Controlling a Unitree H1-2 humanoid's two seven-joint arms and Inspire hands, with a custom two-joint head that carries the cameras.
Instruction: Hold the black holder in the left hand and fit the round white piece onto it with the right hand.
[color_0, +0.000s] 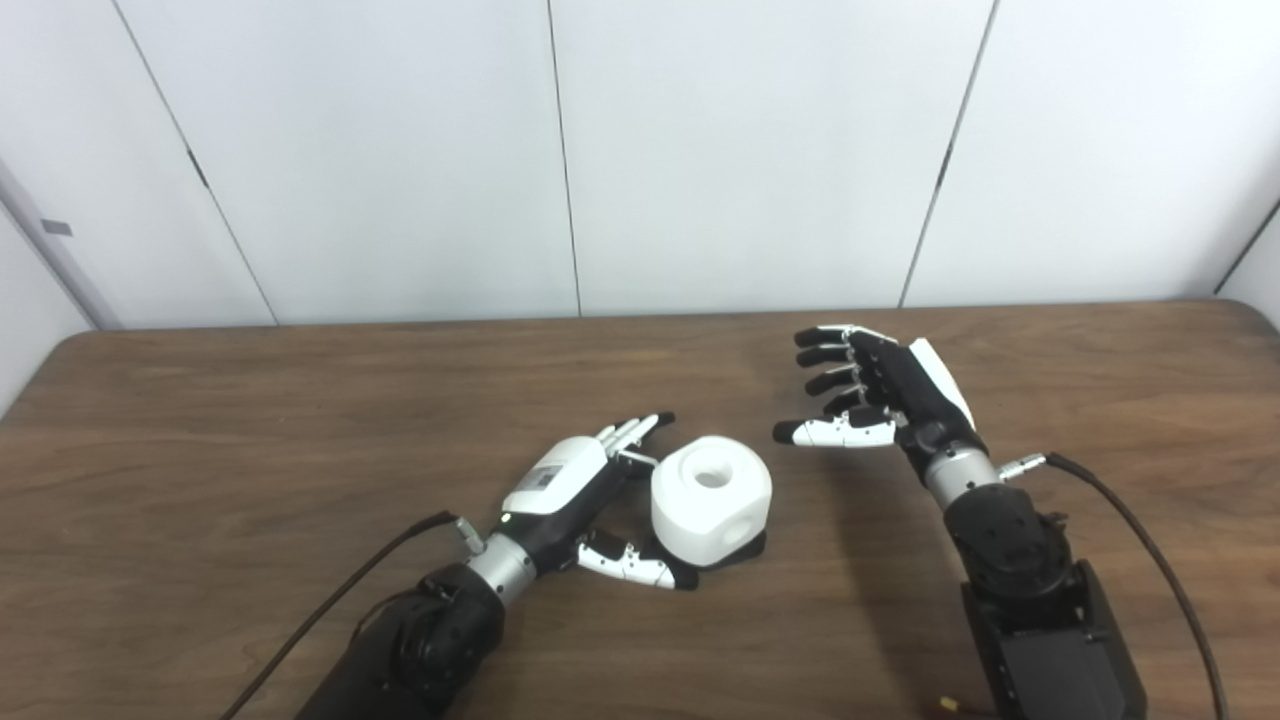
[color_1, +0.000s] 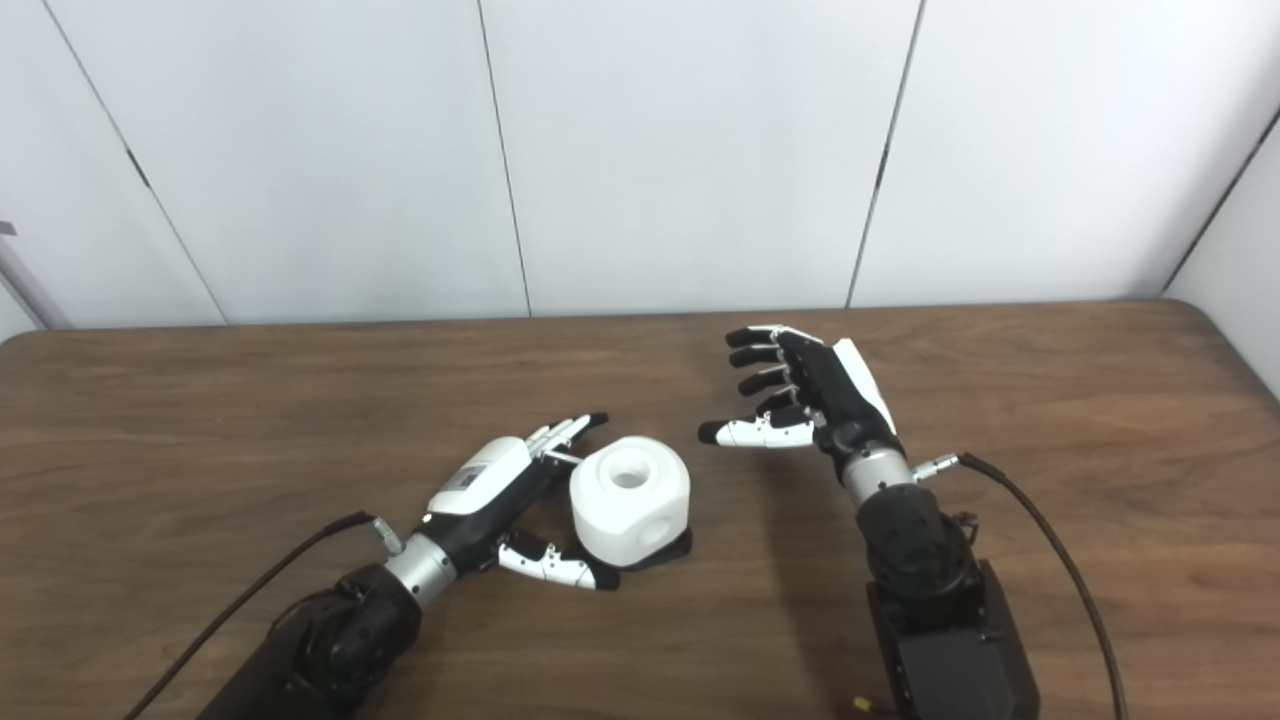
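Note:
The round white piece (color_0: 711, 497), with a hole in its top, sits on the black holder (color_0: 745, 548), of which only a dark edge shows under it. Both rest on the brown table (color_0: 300, 420). My left hand (color_0: 590, 500) lies open just left of the piece, fingers stretched along its far side and thumb by its near base; contact is unclear. My right hand (color_0: 880, 390) hovers open to the right of the piece, fingers apart and pointing left, holding nothing.
A black cable (color_0: 1150, 540) runs from my right wrist toward the table's front right. Another cable (color_0: 340, 600) trails from my left wrist. White wall panels (color_0: 560, 150) stand behind the table's far edge.

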